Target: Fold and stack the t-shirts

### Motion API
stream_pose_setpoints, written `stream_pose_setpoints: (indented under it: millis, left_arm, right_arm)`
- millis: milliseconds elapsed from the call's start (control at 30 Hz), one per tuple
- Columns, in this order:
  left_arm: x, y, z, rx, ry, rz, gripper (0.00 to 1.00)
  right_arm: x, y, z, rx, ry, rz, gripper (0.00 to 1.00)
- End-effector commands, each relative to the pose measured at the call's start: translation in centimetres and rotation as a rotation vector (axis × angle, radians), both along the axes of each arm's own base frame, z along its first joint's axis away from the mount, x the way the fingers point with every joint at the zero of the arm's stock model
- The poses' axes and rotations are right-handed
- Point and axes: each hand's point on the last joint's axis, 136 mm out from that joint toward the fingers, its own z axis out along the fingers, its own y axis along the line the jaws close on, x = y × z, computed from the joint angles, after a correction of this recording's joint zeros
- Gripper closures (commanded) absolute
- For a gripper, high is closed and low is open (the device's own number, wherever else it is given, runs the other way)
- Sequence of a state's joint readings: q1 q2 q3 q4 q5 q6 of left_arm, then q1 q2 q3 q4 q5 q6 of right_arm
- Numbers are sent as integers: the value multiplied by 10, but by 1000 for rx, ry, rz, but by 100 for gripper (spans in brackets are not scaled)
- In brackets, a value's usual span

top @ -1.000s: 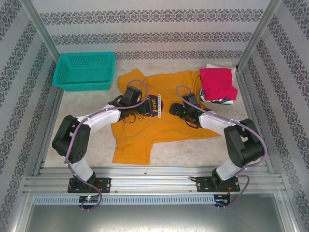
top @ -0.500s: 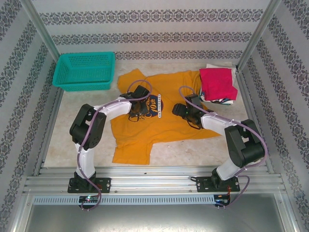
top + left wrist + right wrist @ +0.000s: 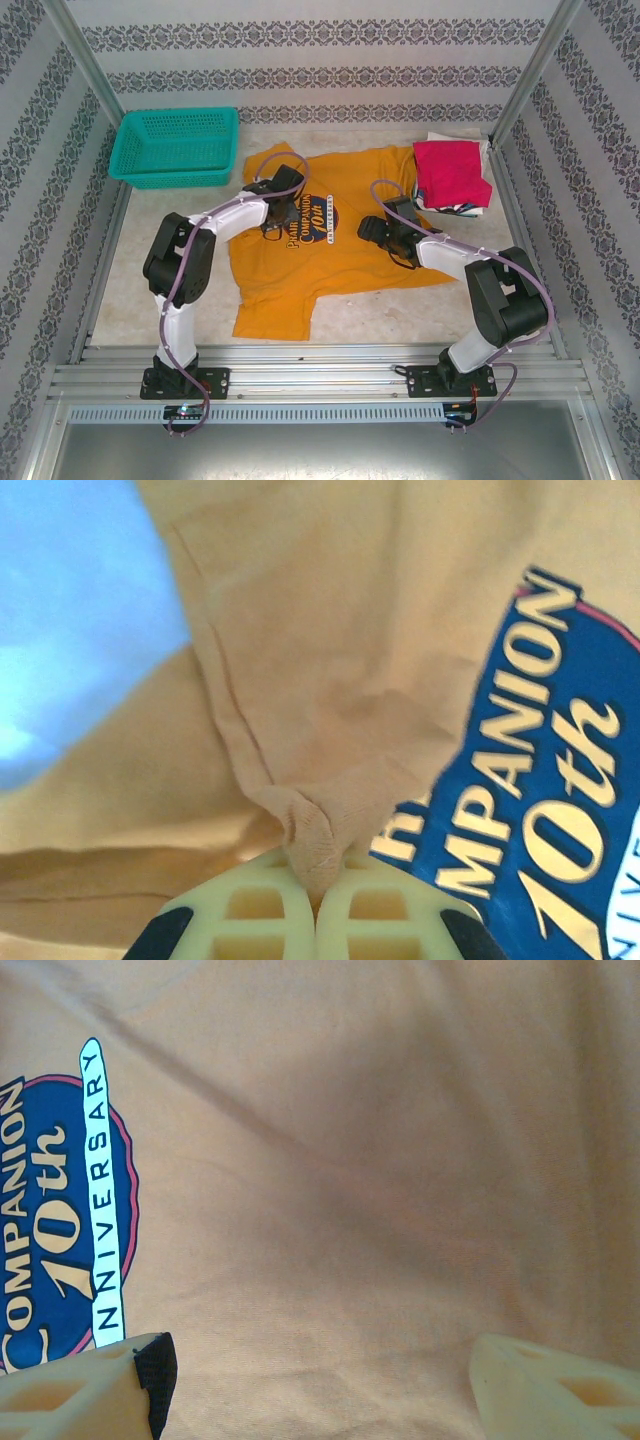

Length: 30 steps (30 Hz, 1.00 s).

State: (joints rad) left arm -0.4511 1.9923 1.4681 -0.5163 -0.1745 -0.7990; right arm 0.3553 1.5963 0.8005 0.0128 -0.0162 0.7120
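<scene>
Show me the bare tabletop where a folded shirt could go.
Free: the front-right strip between the hem of the orange shirt and the near rail, and the narrow back strip between the teal basket and the red shirt pile. Crowded: the middle, covered by that shirt.

The mustard-orange t-shirt (image 3: 340, 260) lies spread flat, chest up, mid-table. Its dark blue print (image 3: 310, 215) (gold lettering, white "ANNIVERSARY" band) faces upward, and a small pucker (image 3: 315, 830) of cloth is gathered beside it. The crimson t-shirt (image 3: 450, 172) lies folded at the far right, on top of the folded white and dark t-shirts (image 3: 462, 209).
</scene>
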Motion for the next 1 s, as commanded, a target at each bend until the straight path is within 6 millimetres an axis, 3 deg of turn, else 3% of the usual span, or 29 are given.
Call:
stream_pose_setpoints:
  millis: [0,233,400,633,667,700,767,867,967]
  left_arm:
    - [14,41,30,73,-42,57,100]
    - [42,94,39,81,-73,170,100]
    - [58,104,53,74,-128,204,97]
    - [60,121,70,128,-177,272,95]
    - [61,124,71,131,-182,278,92]
    - [63,123,72,129,-185,271,82]
    - [64,125,74,141,-178,268,46]
    - [59,129,81,155,-187,286,38]
    - [51,131,100,177,-253,287,22]
  right_arm:
    - [3,-5,5,7,-25,-30,23]
    - [2,-5,0,12,-16,-29,23]
    - [2,-3,-2,19,-11,-25,23]
    - [0,-2,-6,20,-4,-19,23]
    - [-1,-1,-7,22,-2,-16,23]
    - [-1,-1,-7,24,-1,-14,23]
    - [-1,0,-8,26,0,-12,23]
    - [-1,-1,-5,23,-8,-14,23]
    - [-3,-6,-1,10,-23,-25,23]
